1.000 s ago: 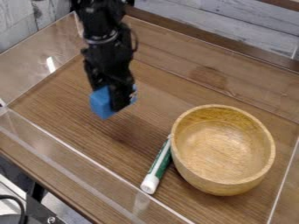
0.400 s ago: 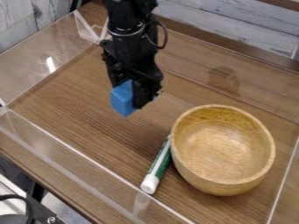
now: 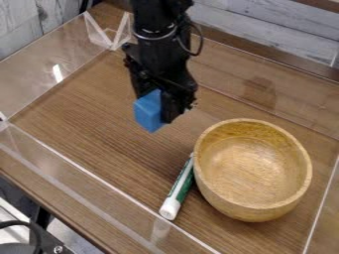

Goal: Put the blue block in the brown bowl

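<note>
Item 1, nearest the camera: the marker pen [image 3: 177, 190], white with a green band, lay on the wooden table [image 3: 79, 129], its upper end touching or just beside the bowl's left wall. We logged no shift in it across the 3 views.

Item 2: the brown bowl [image 3: 253, 169], empty, upright, at the right front. We found it in the same place as 1 second before.

Item 3: the blue block [image 3: 150, 110]. Here we recorded the change. It had travelled rightward and risen a little across the 3 views, from over the left-centre of the table to a point near the bowl's left rim, but not yet above it. We saw it clear of the table, hanging in the air. We judged the carry well along, with a short crossing over the rim and the release left to do.

Item 4, farthest: the gripper [image 3: 157, 107], black, pointing down. We noted the jaws drawn in narrow and clamped on the block's sides, holding only that 1 object. It touched neither bowl nor pen.
</note>
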### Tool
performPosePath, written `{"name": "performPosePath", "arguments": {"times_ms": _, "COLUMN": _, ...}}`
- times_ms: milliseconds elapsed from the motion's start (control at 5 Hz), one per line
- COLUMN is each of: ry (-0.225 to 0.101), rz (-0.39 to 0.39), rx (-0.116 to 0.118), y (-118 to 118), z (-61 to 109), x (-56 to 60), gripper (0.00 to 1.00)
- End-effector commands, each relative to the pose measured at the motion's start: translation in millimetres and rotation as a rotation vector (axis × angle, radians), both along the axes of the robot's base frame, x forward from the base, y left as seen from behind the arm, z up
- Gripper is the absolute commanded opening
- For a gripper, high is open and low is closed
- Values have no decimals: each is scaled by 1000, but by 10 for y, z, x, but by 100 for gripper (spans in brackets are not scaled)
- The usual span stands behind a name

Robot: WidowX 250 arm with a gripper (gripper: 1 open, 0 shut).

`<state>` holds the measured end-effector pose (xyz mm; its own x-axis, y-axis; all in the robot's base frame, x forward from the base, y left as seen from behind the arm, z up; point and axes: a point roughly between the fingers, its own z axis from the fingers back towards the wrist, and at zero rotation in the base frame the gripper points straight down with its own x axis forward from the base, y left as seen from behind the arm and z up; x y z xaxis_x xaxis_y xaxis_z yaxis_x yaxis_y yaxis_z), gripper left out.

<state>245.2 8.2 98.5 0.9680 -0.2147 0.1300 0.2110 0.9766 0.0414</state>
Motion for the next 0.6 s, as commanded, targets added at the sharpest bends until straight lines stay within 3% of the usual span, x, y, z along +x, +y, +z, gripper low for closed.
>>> {"name": "performPosePath", "arguments": {"times_ms": 0, "ry": -59, "rz": 11, "rx": 5, "y": -110, "z": 151, "x": 32, "gripper": 0}}
{"name": "performPosePath", "arguments": {"times_ms": 400, "ry": -85, "rz": 17, "rx": -4, "y": -468, "z": 236, "x": -44, "gripper": 0}}
